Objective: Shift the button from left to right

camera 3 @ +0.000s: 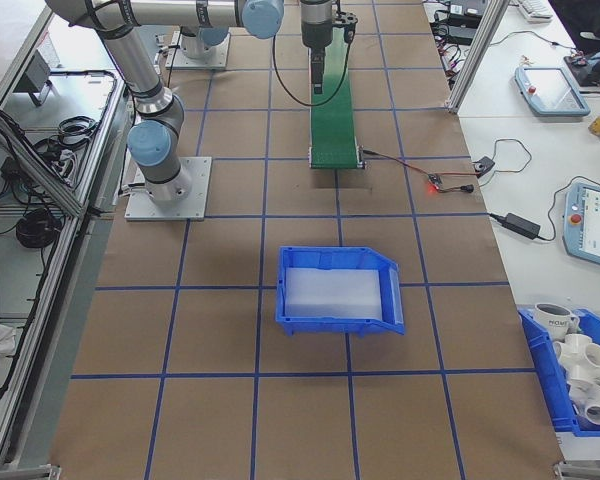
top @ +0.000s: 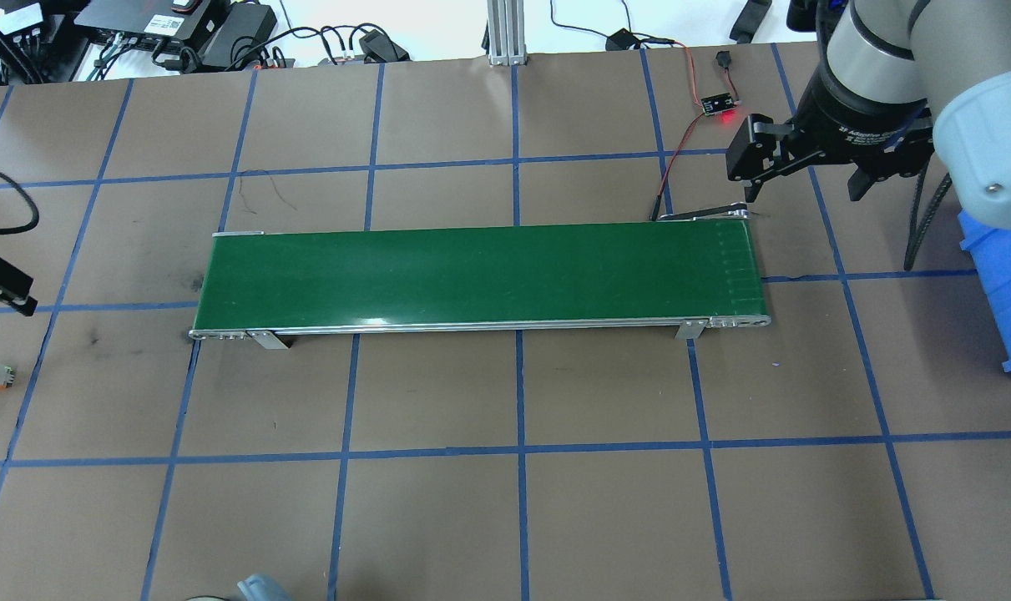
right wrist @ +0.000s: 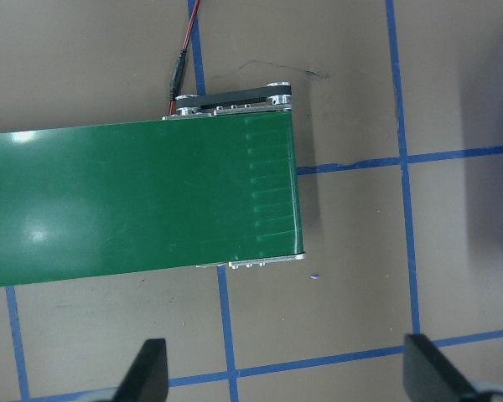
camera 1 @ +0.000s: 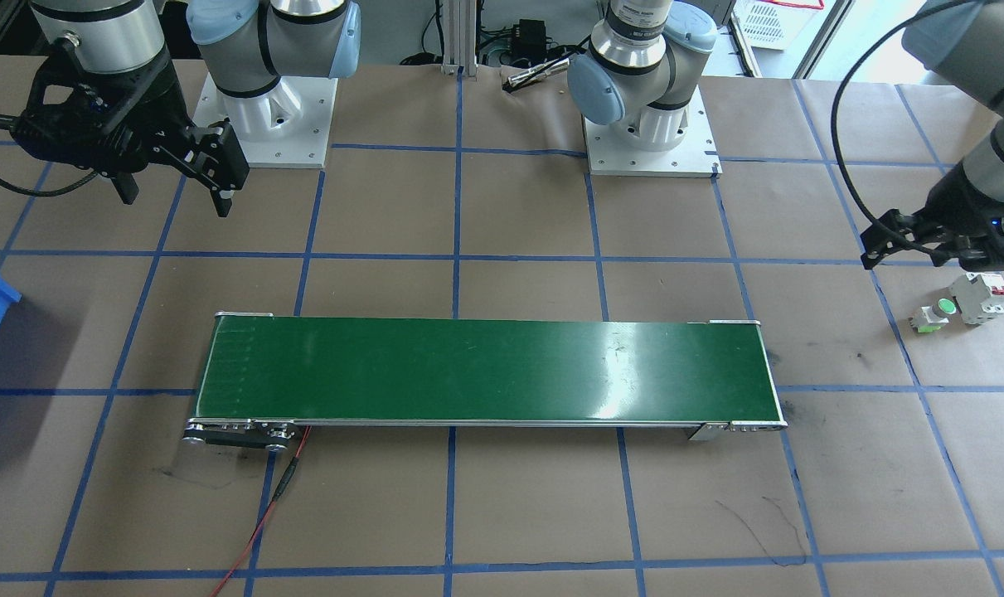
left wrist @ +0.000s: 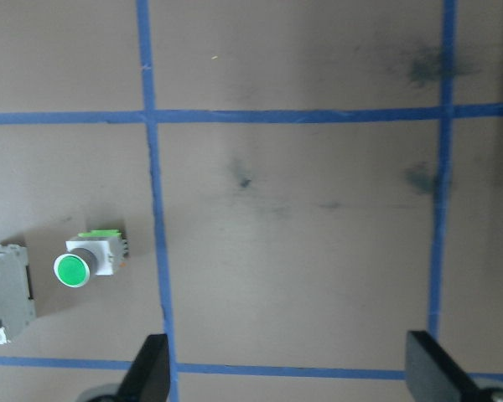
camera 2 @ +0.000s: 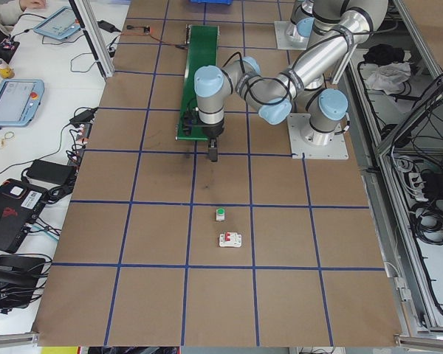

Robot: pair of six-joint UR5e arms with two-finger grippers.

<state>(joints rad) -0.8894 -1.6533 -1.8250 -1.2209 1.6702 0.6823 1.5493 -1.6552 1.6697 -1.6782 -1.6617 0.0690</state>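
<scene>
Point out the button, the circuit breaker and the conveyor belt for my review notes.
button (left wrist: 71, 270), left wrist view, on its green cap.
circuit breaker (camera 1: 977, 297), front-facing view, on its white body.
conveyor belt (top: 480, 275), overhead view, on its green surface.

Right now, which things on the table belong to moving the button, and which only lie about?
For the job:
- button
- left gripper, open, empty
- right gripper, open, empty
- conveyor belt, probably the path across

Lying about:
- circuit breaker, beside the button
- blue bin, empty; possibly the goal
- red-lit board
</scene>
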